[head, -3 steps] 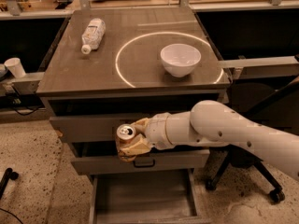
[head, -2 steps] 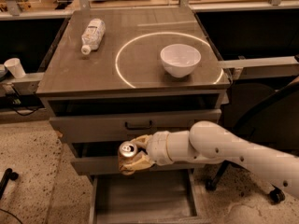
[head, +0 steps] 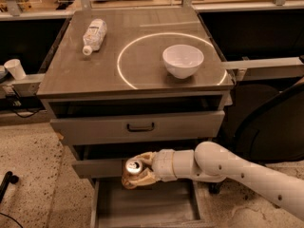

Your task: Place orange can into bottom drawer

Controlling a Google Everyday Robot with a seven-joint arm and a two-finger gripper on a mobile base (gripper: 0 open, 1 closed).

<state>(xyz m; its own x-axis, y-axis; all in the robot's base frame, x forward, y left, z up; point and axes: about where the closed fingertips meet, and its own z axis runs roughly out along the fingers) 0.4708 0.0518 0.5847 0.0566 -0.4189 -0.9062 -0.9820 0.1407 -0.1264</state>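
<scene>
Fingers point(head: 144, 158) of gripper point(head: 130, 175) hold orange can point(head: 133, 166), now lower than a second ago, hanging over far end of open bottom drawer point(head: 156, 204), so release looks next.

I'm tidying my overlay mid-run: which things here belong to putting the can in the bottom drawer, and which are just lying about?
Job: can, held in the gripper with jaws shut; bottom drawer, open below it.
Lying about: bottle, on its side; bowl; both on the cabinet top.
</scene>
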